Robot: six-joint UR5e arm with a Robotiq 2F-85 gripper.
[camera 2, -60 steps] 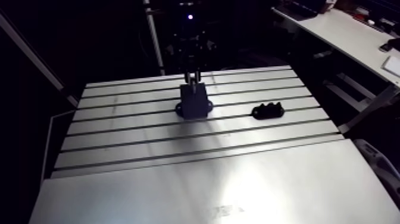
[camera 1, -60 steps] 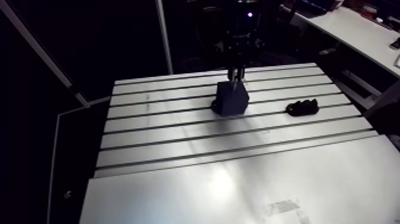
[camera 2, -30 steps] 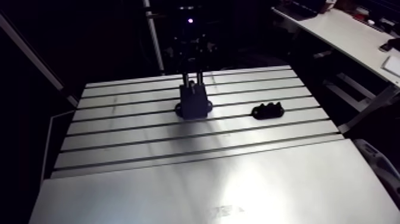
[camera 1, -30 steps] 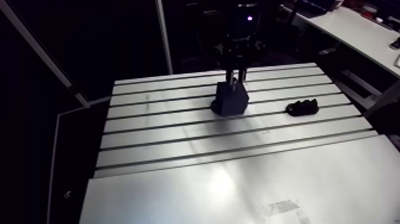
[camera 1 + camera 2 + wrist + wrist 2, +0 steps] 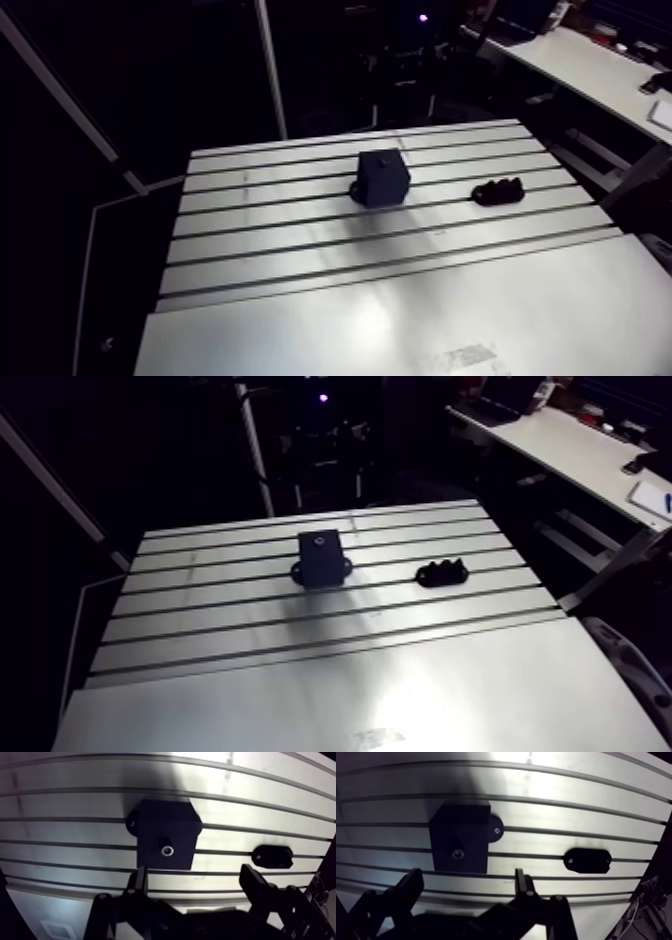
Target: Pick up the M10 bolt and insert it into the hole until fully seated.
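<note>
A dark block (image 5: 167,834) is fixed on the slotted aluminium table (image 5: 300,260). The bolt's head (image 5: 167,850) shows as a small bright ring at the hole on the block's top face, and stands up proud of it. My gripper (image 5: 196,881) hangs well above the block. It is open with nothing between its two fingers, and the block lies ahead of them. In the arm view the block (image 5: 384,178) stands alone, and the gripper is lost in the dark above it.
A small black holder (image 5: 272,856) lies on the table to the right of the block, seen in the arm view as a low dark lump (image 5: 498,190). Long slots run across the table's far half. The near half is a smooth plate.
The gripper, which stood shut at the block's top earlier, has opened and risen away. The bolt stays in the block. The arm view has shifted with the arm.
</note>
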